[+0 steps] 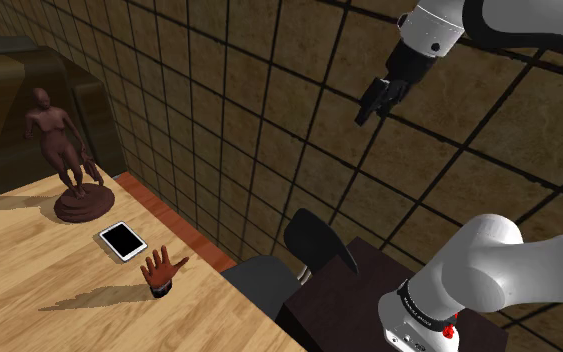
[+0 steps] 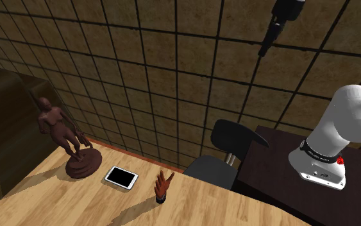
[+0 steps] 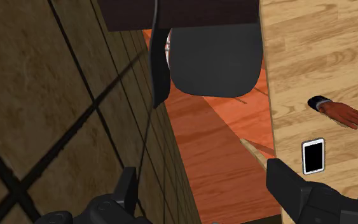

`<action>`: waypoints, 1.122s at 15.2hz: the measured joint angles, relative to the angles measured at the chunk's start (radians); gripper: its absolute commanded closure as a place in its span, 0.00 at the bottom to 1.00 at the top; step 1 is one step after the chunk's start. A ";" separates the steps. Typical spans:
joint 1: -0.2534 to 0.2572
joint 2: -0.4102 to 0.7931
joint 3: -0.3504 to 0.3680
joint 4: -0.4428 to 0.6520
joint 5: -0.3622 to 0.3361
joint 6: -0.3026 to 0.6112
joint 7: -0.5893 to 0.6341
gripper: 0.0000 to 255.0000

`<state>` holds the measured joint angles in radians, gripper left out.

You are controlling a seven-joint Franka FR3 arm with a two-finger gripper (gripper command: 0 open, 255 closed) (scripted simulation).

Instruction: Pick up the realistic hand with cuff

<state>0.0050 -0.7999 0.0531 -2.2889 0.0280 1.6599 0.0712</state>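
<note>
The hand [image 1: 161,272] is reddish-brown with a dark cuff at the wrist and stands upright on the wooden table [image 1: 29,300], fingers spread. It also shows in the second exterior view [image 2: 163,186] and the wrist view [image 3: 343,113]. My black gripper [image 1: 372,103] hangs high in the air near the tiled wall, far above the table edge and well to the shoulder view's right of the hand. Seen from the second exterior camera, the gripper [image 2: 267,43] is up near the top. In the wrist view the gripper [image 3: 209,191] is open, its fingers [image 3: 292,188] wide apart with nothing between them.
A white-framed phone [image 1: 122,240] lies beside the hand, and a brown figurine [image 1: 69,160] stands on a round base further along. A dark office chair [image 1: 289,260] sits between the table and the dark stand [image 1: 369,290]. A tiled wall [image 1: 269,100] runs behind.
</note>
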 measured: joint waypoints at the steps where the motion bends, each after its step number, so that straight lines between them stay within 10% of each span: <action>1: 0.000 0.000 0.000 0.000 0.000 0.000 0.000 0.00; 17: 0.150 0.336 0.097 -0.079 0.029 0.449 -0.188 0.00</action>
<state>0.1548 -0.4644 0.1502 -2.3677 0.0568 2.1091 -0.1170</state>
